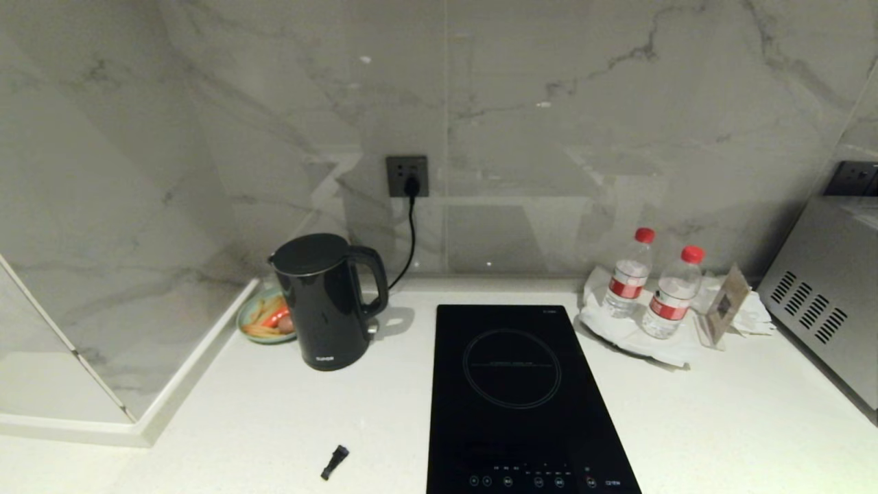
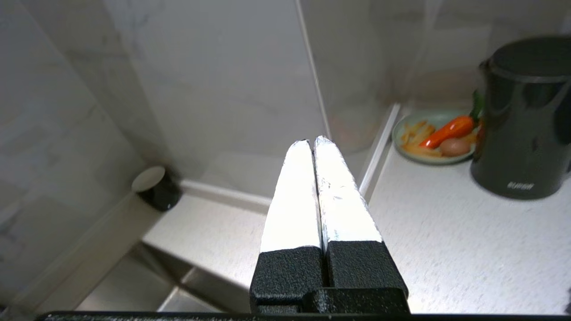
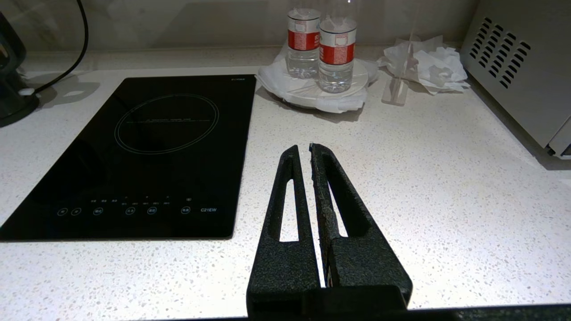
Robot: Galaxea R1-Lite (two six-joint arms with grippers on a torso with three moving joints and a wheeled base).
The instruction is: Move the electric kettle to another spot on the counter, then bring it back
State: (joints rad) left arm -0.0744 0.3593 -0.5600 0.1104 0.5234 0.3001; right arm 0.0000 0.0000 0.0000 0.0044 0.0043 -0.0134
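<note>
Kettle (image 1: 328, 302) stands upright on the counter (image 1: 288, 412), back-left, just left of the hob (image 1: 521, 398) and in front of a plate of food (image 1: 264, 317). Long axis vertical; handle faces the hob, spout faces the left wall, lid on. My left pincer (image 2: 312, 141) is pressed together, holding nothing, over the counter's left edge, well apart from the kettle, which sits off to its side. My right pincer (image 3: 302, 148) is also pressed together, empty, over the counter right of the hob.
</note>
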